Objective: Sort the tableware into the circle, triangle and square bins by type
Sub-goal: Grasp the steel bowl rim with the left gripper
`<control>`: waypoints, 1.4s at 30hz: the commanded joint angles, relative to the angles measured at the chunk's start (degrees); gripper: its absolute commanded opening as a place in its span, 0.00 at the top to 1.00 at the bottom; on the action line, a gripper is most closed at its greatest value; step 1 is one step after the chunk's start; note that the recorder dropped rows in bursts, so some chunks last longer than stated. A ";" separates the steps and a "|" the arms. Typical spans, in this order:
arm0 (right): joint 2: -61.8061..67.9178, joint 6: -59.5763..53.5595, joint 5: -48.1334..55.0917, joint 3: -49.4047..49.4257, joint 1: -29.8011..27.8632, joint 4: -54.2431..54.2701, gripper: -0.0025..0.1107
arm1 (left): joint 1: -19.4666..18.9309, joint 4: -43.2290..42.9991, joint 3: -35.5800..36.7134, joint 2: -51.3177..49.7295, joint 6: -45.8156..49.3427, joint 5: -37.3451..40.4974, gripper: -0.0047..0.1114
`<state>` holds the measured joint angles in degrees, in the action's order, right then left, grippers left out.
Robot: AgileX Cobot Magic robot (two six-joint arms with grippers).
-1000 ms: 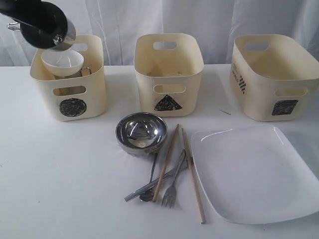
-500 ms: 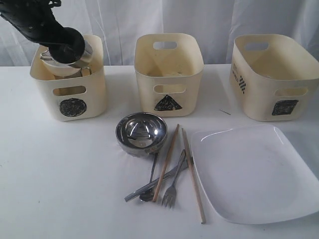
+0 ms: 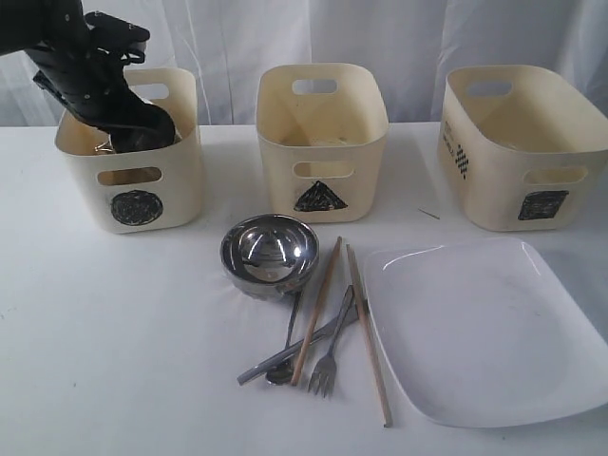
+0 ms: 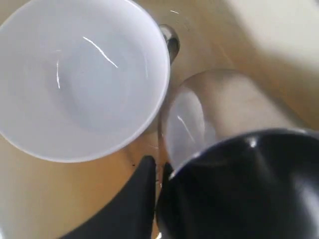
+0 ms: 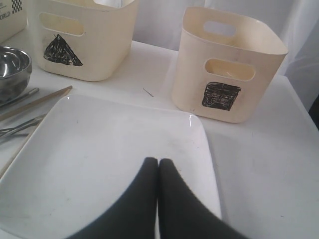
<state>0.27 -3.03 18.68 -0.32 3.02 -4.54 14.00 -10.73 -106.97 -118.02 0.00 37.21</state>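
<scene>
Upright small white bowl (image 4: 82, 74) inside circle bin (image 3: 176, 195).

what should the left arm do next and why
Probably lower and open the left gripper in the circle bin: the small white bowl already sits inside beside a steel mug, and a dark-lined mug looks clamped in its jaws. The steel bowl on the table looks like the next pick.

Soft, even light fills the room; shadows are faint. Glare streaks the white bowl (image 4: 82, 79) and steel bowl (image 3: 269, 249). The left wrist view is blurred close-up.
</scene>
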 commanded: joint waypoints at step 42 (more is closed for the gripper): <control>-0.27 1.86 -0.55 0.32 -0.14 0.19 0.98 | 16.94 17.62 1.83 -0.74 13.30 16.24 0.43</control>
<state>0.27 -1.59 18.68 -0.32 3.02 -4.54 30.66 6.21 -105.24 -118.61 13.93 53.69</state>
